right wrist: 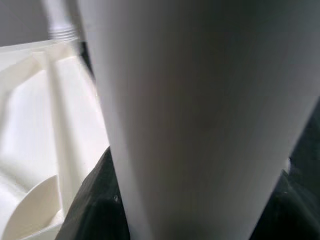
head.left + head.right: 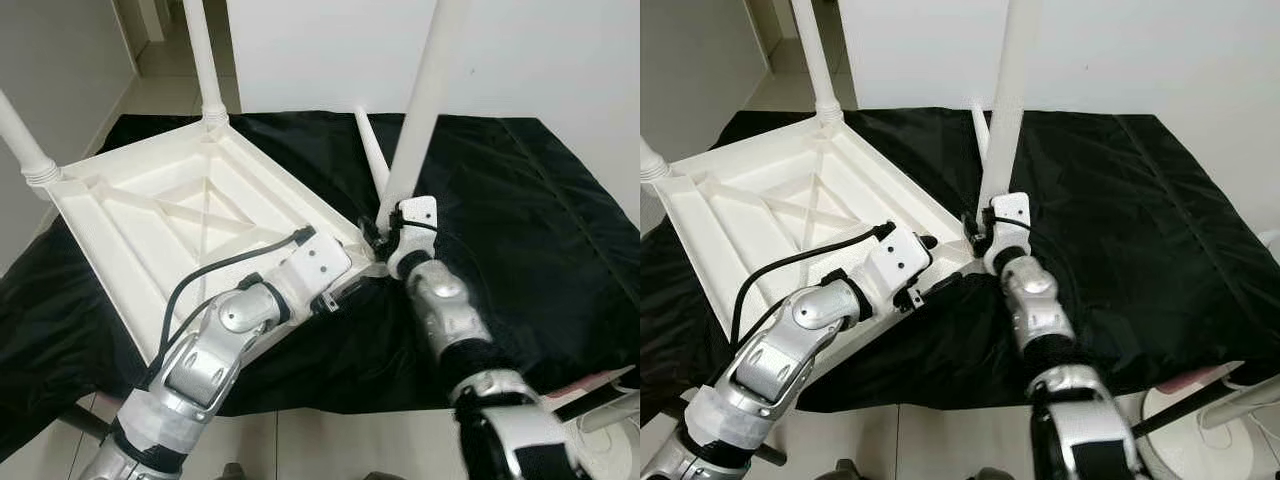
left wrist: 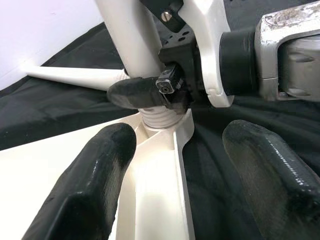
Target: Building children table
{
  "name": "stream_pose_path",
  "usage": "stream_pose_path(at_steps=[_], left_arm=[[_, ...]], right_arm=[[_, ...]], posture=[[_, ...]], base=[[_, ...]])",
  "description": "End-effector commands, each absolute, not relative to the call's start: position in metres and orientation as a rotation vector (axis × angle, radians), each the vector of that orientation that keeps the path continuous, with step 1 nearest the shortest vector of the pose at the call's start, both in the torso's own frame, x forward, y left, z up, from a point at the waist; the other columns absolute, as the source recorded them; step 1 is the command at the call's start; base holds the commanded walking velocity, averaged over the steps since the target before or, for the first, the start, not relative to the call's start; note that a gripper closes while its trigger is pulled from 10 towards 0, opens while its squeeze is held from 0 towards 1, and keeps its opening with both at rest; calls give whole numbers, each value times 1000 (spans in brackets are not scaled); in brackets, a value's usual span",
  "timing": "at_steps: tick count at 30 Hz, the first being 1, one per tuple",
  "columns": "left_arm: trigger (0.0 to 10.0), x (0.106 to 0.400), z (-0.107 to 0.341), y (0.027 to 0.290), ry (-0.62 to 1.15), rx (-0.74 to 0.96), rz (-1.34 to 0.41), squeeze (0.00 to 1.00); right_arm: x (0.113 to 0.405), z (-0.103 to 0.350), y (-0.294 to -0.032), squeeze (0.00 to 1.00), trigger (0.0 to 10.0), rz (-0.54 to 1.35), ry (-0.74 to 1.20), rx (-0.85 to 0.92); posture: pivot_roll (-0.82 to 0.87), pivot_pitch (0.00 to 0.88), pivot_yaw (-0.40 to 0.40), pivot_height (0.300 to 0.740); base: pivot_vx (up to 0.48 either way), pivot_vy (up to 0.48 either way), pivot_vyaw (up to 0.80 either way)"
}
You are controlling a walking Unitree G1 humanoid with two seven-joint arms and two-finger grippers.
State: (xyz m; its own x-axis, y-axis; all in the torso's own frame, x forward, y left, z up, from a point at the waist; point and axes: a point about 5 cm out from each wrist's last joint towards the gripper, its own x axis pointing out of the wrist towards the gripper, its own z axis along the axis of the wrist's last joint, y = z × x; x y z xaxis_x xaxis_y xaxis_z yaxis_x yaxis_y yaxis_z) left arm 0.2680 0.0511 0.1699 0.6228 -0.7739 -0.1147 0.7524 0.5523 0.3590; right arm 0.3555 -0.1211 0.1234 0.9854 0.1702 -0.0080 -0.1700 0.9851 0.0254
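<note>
Here, a white plastic table top lies upside down on a black cloth spread over a table. Its ribbed underside faces up. Two white legs already stand up from its far corners, one at the far left corner and one at the far corner near the wall. A third leg stands upright at the near right corner of the table top, its threaded end sitting in the corner socket. The right gripper holds this leg low down, its jaws closed around it just above the socket. In the right wrist view the leg is very near and blurred. The left gripper is at the same corner, with its jaws open on either side of the table top's edge rib, one finger over the white plastic and the other over the cloth. A fourth leg lies flat on the cloth behind that corner.
</note>
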Motion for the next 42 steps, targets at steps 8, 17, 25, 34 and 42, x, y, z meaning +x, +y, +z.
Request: stream_pose_path(at_steps=[8, 17, 25, 34, 42], left_arm=[[10000, 269, 169, 55, -53, 413, -887, 0], [10000, 269, 168, 55, -51, 415, -889, 0], [10000, 269, 169, 55, -55, 417, -890, 0], [10000, 268, 168, 54, -53, 414, -897, 0], [10000, 271, 170, 52, -61, 421, -902, 0]], right_arm=[[334, 104, -101, 0, 10000, 43, 100, 109], [336, 115, -105, 231, 10000, 66, 13, 87], [340, 120, -137, 1000, 10000, 113, -13, -13], [342, 123, -143, 0, 10000, 362, -36, -77], [351, 131, -135, 0, 10000, 550, -66, -161]], posture=[[-6, 0, -4, 740], [-7, 0, -4, 740], [-8, 0, -5, 740], [-16, 0, 1, 740], [-12, 0, 9, 740]], base=[[0, 0, 0], [0, 0, 0], [0, 0, 0], [0, 0, 0], [0, 0, 0]])
